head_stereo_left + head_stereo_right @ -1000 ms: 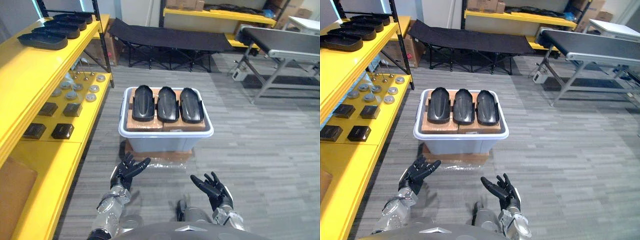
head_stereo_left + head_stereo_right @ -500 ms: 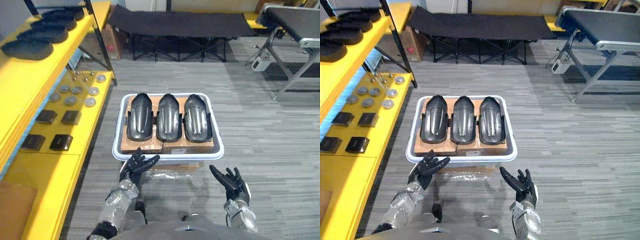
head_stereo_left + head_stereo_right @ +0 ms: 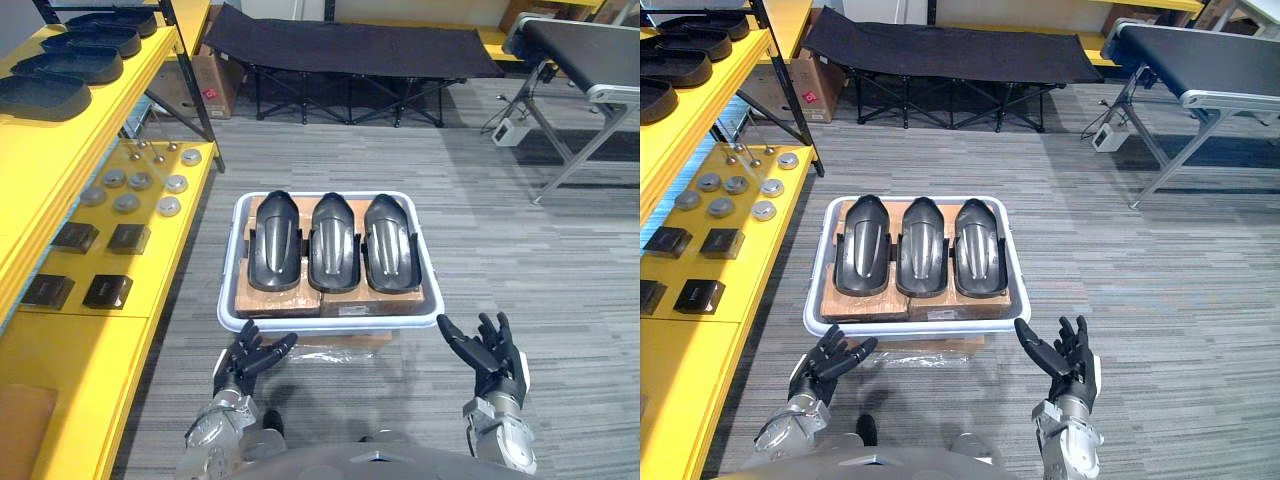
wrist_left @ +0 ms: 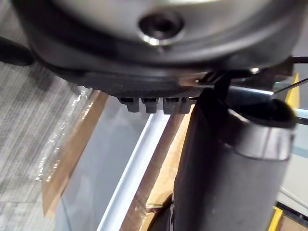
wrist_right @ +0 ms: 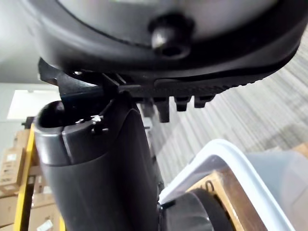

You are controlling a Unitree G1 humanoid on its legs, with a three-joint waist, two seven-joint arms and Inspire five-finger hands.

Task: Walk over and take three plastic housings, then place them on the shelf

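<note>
Closer in than a second ago: the walk has brought the bin (image 3: 330, 323) right up to the hands. View has shifted with it; the bin itself hasn't moved. Left hand (image 3: 248, 358) now sits just short of the near rim by the left corner. Right hand (image 3: 488, 352) has swung out wide past the right corner. Both are wide open, fingers spread, palms turned inward, holding nothing.

All three housings (image 3: 331, 240) lie side by side, long axis pointing away from the robot. They rest on cardboard boxes (image 3: 350, 302) that lift them to about rim level, so no deep reach into the bin is needed. Untouched so far.

Hands are set either side of the row; my read is that's staging for a reach in from the near side.

Shelf (image 3: 75, 135) is on the robot's left. Top tier already carries other housings (image 3: 45, 93) in a row, so that's likely the drop spot, with bare yellow nearer the robot.

Approach looks about done, grasp not begun.
</note>
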